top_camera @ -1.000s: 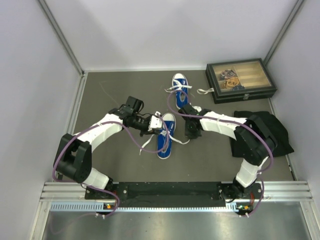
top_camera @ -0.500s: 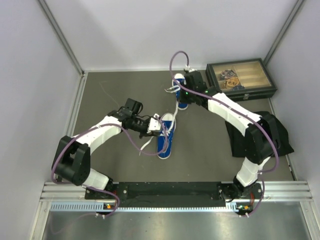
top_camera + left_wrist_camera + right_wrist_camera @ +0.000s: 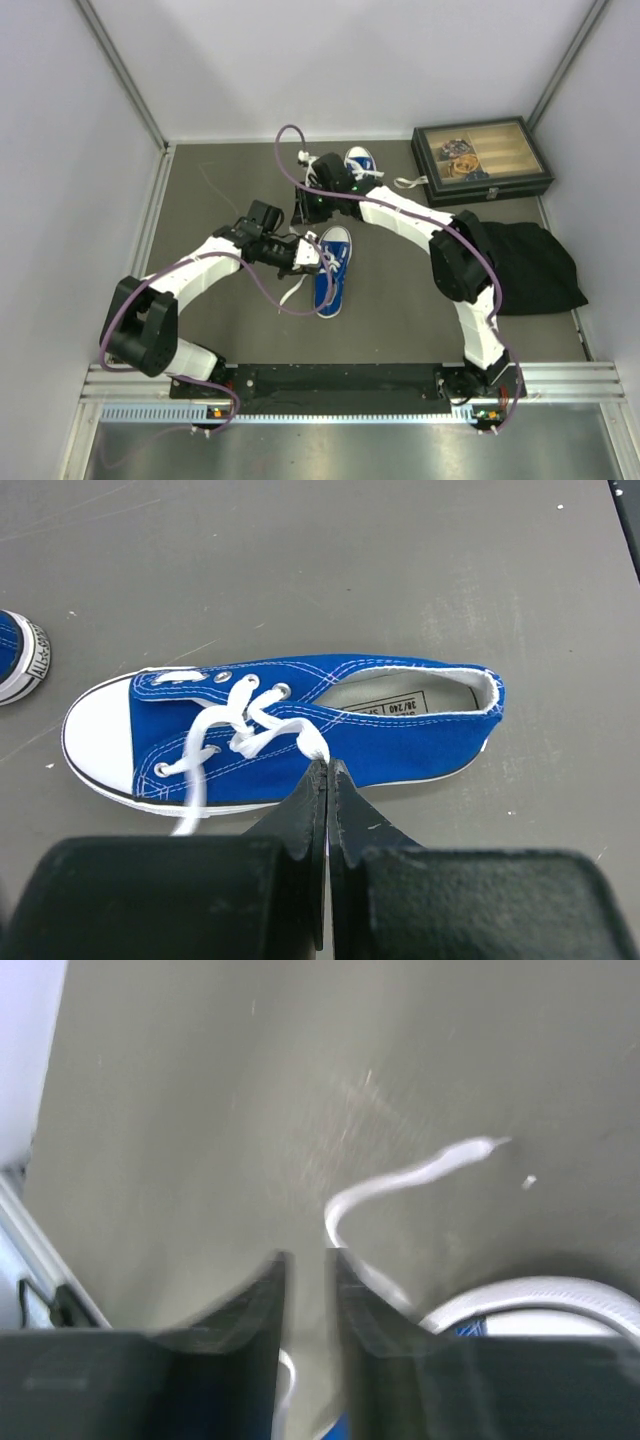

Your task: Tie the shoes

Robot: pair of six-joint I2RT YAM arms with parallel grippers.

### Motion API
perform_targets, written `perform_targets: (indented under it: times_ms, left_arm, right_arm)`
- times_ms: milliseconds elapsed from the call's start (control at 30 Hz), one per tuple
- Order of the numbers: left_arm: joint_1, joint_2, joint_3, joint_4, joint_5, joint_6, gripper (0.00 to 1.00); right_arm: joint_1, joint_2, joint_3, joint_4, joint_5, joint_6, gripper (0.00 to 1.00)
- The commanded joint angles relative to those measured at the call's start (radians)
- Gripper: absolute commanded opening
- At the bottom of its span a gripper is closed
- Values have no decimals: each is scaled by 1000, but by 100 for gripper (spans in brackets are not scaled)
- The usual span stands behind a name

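The grey desk (image 3: 400,300) carries both shoes: the near shoe (image 3: 330,272) lies mid-desk, toe pointing away from me, and the far shoe (image 3: 361,163) sits toward the back wall near the dark box (image 3: 482,160), partly hidden under my right arm (image 3: 400,215). My left arm (image 3: 205,262) reaches in from the side to the near shoe. On its wrist view the left jaws are pressed fully together on a strand of that shoe's white lace (image 3: 290,727), just below the eyelets. The right jaws hang over bare desk left of the far shoe with a narrow gap between them; that view is blurred, a loose lace end (image 3: 420,1173) lies just beyond them, and I see nothing pinched. I judge I'm at starting the knot, with the free lace already crossed over to the left side.
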Motion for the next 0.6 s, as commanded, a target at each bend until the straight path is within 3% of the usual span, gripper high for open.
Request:
perform_targets:
  times_ms: [0, 100, 400, 567]
  left_arm:
    - [0, -33, -18, 69, 48, -36, 0]
    - [0, -31, -15, 94, 51, -66, 0]
    - [0, -7, -21, 235, 39, -205, 0]
    - [2, 7, -29, 293, 28, -253, 0]
  right_arm:
    - [-4, -60, -18, -1, -93, -5, 38]
    - [-49, -139, -63, 11, -101, 32, 54]
    - [-113, -411, -306, -9, -144, 10, 53]
    - [-112, -452, -417, 2, -187, 9, 49]
